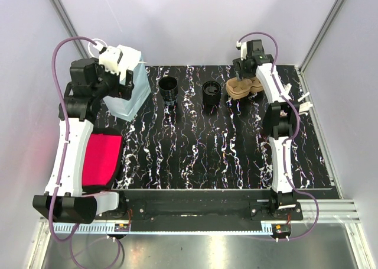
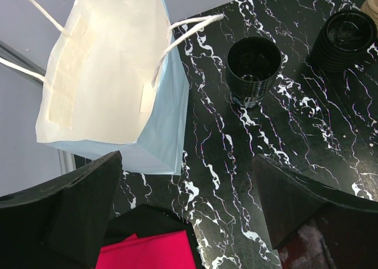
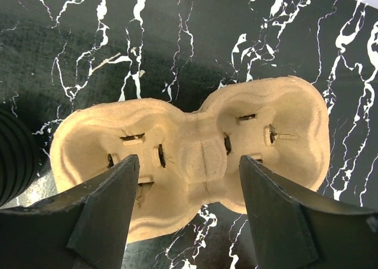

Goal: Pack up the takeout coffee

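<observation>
The top camera looks down from above and behind me on the whole desk [image 1: 195, 156]. My left wrist camera looks down on the paper bag [image 2: 106, 68] and an open cup [image 2: 254, 68]; my right one is close above the cup carrier [image 3: 195, 151]. The top view shares all three.

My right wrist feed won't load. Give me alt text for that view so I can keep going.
A beige pulp two-cup carrier, holding no cups, lies on the black marbled table. The right gripper has its two dark fingers spread open on either side of the carrier's narrow middle, not visibly gripping it. The ribbed side of a black cup shows at the left edge.
</observation>
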Action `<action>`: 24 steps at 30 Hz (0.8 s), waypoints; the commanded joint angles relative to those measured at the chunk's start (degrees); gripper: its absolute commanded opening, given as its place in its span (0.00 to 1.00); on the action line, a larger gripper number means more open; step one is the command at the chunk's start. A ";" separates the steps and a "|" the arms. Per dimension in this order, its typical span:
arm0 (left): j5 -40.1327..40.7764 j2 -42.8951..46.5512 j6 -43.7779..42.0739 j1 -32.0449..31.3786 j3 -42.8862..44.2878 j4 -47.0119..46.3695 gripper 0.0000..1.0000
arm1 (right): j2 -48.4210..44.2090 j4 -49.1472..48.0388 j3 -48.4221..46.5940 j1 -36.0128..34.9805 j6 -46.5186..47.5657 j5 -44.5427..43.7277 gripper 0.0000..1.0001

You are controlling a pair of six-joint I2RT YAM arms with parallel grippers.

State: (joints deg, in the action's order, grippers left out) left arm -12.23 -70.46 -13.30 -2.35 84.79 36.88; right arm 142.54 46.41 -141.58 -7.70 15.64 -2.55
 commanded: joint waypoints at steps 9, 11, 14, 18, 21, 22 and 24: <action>-0.69 1.90 0.38 0.06 -0.59 -1.29 0.99 | 3.27 -0.45 -2.21 1.81 -1.05 -0.44 0.73; -0.78 2.08 0.47 0.15 -0.60 -1.20 0.99 | 3.62 -0.36 -2.21 2.08 -0.96 0.00 0.72; -0.95 1.99 0.73 0.06 -0.68 -1.29 0.99 | 3.80 -0.36 -2.04 2.17 -0.87 0.87 0.70; -0.95 1.99 0.91 0.06 -0.77 -1.20 0.99 | 3.54 -0.53 -1.68 2.34 -0.96 2.37 0.63; -1.22 1.99 1.17 0.06 -0.86 -1.29 0.99 | 3.10 -0.53 -1.68 2.43 -1.40 4.13 0.59; -1.13 1.99 1.08 0.15 -0.95 -1.20 0.99 | 3.01 -0.71 -1.60 2.43 -1.57 4.39 0.59; -1.31 1.99 1.17 0.06 -0.95 -1.20 0.99 | 2.57 -0.88 -1.25 2.52 -1.58 4.39 0.57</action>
State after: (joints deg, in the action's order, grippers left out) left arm -12.34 -70.11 -12.93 -2.35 83.99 37.65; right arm 147.09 46.39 -141.73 -5.63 14.74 -0.12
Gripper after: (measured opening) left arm 0.987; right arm 0.588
